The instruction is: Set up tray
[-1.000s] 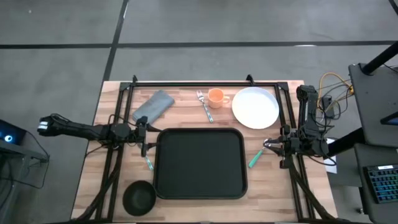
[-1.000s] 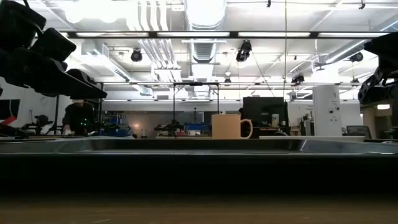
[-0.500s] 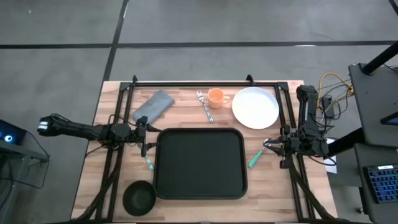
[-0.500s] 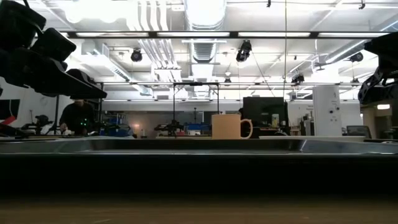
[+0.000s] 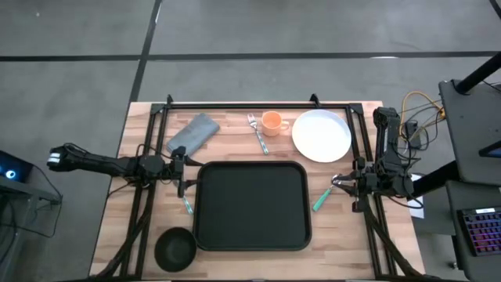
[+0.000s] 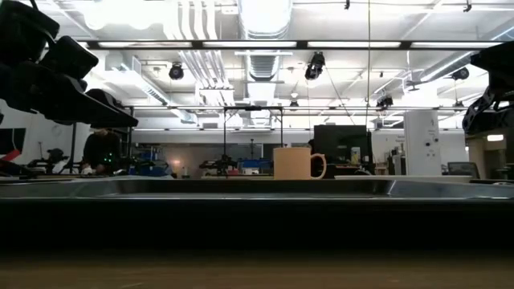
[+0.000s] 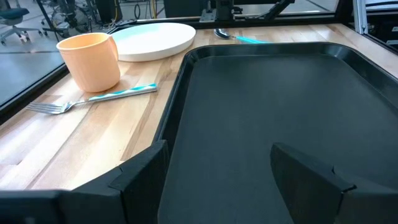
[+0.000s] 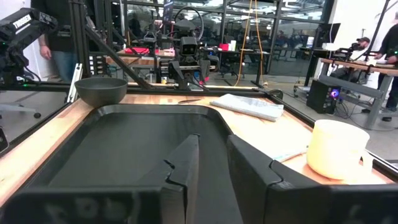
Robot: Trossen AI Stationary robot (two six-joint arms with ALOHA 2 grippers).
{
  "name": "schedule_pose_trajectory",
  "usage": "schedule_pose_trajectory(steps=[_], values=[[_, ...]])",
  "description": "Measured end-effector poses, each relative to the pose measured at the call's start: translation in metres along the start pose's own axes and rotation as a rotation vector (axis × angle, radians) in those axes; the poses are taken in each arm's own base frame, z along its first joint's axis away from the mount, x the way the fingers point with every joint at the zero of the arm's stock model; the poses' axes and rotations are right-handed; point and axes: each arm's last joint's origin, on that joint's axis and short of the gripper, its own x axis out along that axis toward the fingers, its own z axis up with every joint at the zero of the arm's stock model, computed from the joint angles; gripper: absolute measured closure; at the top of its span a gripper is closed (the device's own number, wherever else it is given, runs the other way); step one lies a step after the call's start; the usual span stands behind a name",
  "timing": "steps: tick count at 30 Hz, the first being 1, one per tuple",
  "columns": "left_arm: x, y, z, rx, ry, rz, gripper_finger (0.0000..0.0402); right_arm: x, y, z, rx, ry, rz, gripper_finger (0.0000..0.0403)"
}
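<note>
Nothing had moved since the earlier frames: left end effector (image 5: 182, 177) hung released at the tray's (image 5: 252, 205) left edge, right end effector (image 5: 338, 184) nearly closed beside its right edge. Tray sat empty mid-tabletop (image 5: 337, 239); plate (image 5: 322, 135), cup (image 5: 272, 121), fork (image 5: 257, 133), napkin (image 5: 192, 134), bowl (image 5: 174, 248) all still off it, so setup hadn't begun.

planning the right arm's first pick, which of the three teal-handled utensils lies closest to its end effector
The spoon, right of the tray, lies beside the right end effector. The fork and the other utensil lie farther.
</note>
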Motion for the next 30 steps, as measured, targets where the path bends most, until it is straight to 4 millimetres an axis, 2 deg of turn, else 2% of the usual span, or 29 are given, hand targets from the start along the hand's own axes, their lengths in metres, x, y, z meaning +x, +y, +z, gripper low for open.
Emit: schedule_pose_trajectory(steps=[17, 25, 30], values=[[0.0000, 0.0000, 0.0001, 0.000, 0.000, -0.001, 0.0140, 0.0000, 0.0000, 0.0001, 0.001, 0.000, 0.000, 0.0323], [0.0000, 0.0000, 0.0001, 0.000, 0.000, 0.000, 0.0140, 0.0000, 0.0000, 0.0001, 0.000, 0.000, 0.000, 0.0333], [0.0000, 0.0000, 0.0001, 0.198, -0.001, 0.000, 0.0140, 0.0000, 0.0000, 0.0001, -0.048, 0.000, 0.000, 0.0333]])
